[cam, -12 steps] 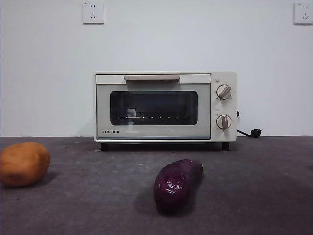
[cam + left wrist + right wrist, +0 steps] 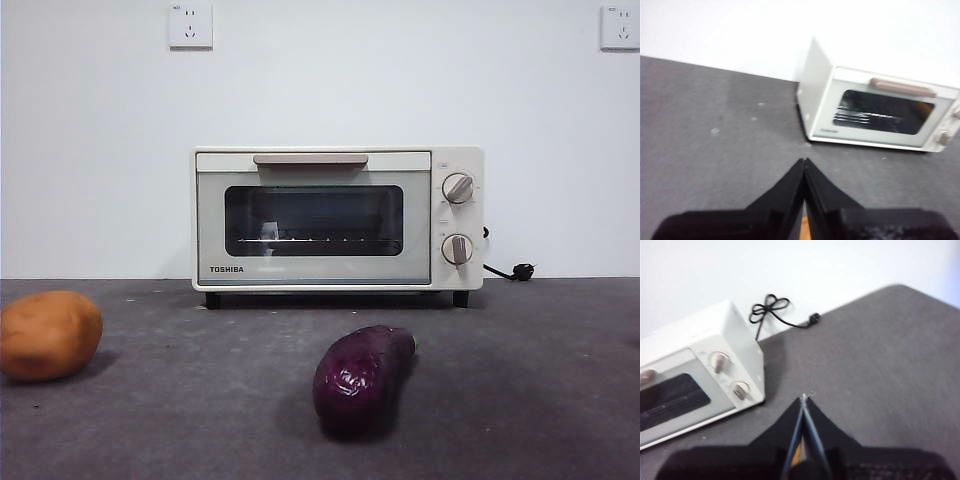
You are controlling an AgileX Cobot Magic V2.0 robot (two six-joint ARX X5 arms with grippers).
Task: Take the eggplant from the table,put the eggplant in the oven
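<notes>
Both grippers, left (image 2: pixel 804 162) and right (image 2: pixel 804 397), have jaws closed, empty; oven (image 2: pixel 880 112) beyond them, eggplant (image 2: pixel 360 375) untouched on the table (image 2: pixel 540 400).

- The counter (image 2: pixel 560 400) is dark grey and matte.
- The oven (image 2: pixel 338 218) stands at its back, door shut.
- The eggplant (image 2: pixel 360 376) lies in front of the oven.
- An orange-brown lump (image 2: pixel 48 334) sits far to one side.
- A black cord (image 2: pixel 508 270) lies beside the oven.

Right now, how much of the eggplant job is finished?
Nothing is done. The eggplant lies on the table before the oven, whose door is closed. The left gripper and right gripper are shut and empty. Opening, grasping and loading remain.
</notes>
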